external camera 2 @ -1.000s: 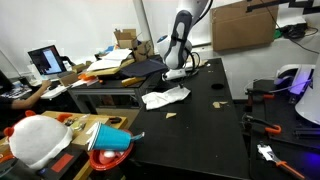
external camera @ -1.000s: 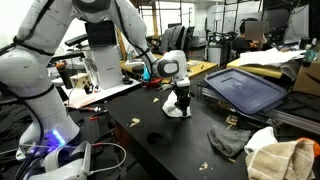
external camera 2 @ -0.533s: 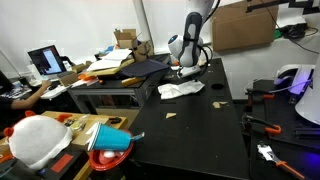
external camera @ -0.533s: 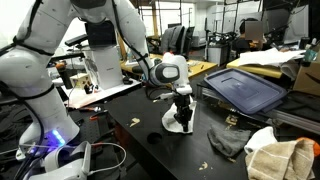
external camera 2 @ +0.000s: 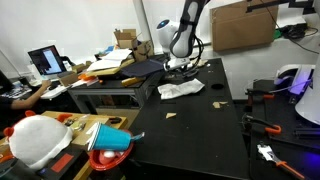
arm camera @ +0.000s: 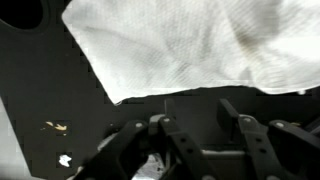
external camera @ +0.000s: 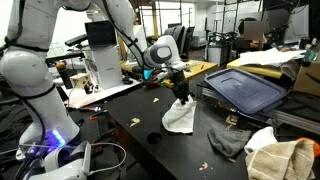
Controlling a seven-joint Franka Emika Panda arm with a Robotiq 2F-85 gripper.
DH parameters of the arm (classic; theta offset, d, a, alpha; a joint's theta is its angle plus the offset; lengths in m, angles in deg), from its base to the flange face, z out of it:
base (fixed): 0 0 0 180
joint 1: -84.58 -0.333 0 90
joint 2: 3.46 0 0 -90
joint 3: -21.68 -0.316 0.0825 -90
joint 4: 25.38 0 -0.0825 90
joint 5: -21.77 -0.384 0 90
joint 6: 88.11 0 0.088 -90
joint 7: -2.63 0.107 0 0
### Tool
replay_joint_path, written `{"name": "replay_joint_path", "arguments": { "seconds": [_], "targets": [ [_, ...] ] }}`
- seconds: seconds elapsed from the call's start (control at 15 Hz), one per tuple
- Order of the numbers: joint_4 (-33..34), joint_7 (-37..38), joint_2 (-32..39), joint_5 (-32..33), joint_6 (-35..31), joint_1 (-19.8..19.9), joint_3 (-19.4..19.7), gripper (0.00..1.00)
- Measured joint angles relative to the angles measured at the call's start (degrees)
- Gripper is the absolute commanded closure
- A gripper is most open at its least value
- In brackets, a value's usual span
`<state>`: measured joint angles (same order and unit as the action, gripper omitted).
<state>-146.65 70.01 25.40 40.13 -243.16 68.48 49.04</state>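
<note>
Wrist view shows it best. The claw has its two fingers standing apart at the bottom of the shot, and there's mostly dark tabletop in the gap between them. The white cloth fills the upper part, lying rumpled on the black table. Its near edge sits just beyond the fingertips and isn't pinched by them as far as I can see. A couple of pale crumbs lie on the table off to the left of the claw.

In an exterior view the claw hangs pointing down right over the white cloth. The cloth looks bunched into a peak under the fingertips, and I can't tell from that angle whether they touch. The same black table also has a grey rag well apart from the cloth, a beige towel at the corner, and a dark tray behind.

In an exterior view the white cloth looks flatter, spread near the far end of the black table, with the claw just above it. A cardboard box stands behind the arm, and a laptop sits on a desk off to the side.
</note>
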Motion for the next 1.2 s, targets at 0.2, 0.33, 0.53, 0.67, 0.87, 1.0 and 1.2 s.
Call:
{"name": "replay_joint_path", "arguments": {
  "seconds": [0.2, 0.33, 0.53, 0.67, 0.87, 1.0, 1.2],
  "targets": [
    [0.06, -4.55, -2.33, -1.09, 0.0, 2.21, -6.91, 0.01],
    [0.07, -9.91, -2.04, -3.66, 0.0, 5.08, -12.07, 0.0],
    [0.25, -19.6, -0.24, -8.23, -0.01, 9.36, -17.81, 0.0],
    [0.51, -24.18, 0.91, -9.17, 0.0, 10.57, -18.31, 0.0],
    [0.62, -29.24, 0.92, -9.08, 0.09, 10.79, -16.23, 0.0],
    [0.64, -32.44, 0.74, -9.07, 0.14, 11.0, -15.03, 0.0],
    [0.61, -36.82, 0.81, -9.78, 0.14, 11.71, -15.07, 0.0]
  ]
}}
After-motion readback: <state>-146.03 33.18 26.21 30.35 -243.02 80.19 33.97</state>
